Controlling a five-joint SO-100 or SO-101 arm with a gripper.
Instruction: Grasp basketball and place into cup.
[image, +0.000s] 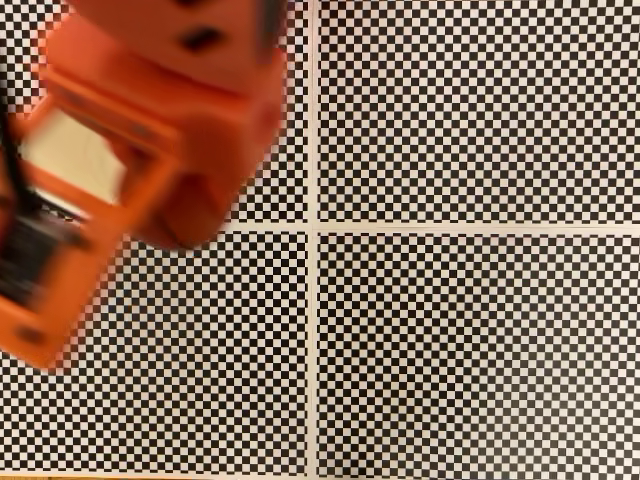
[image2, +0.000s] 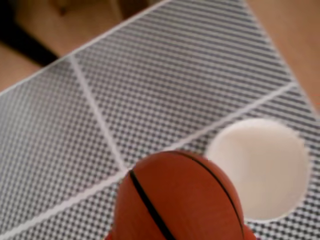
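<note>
Orange-brown basketball (image2: 177, 200) looms close in wrist view, paper cup (image2: 260, 167) just right. Light, smooth, rolls easily; squeeze across middle. End effector state: cannot tell.

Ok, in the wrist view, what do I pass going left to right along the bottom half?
Checkered mat → basketball, close to the camera → cup, seen from above, its mouth facing the camera.
</note>
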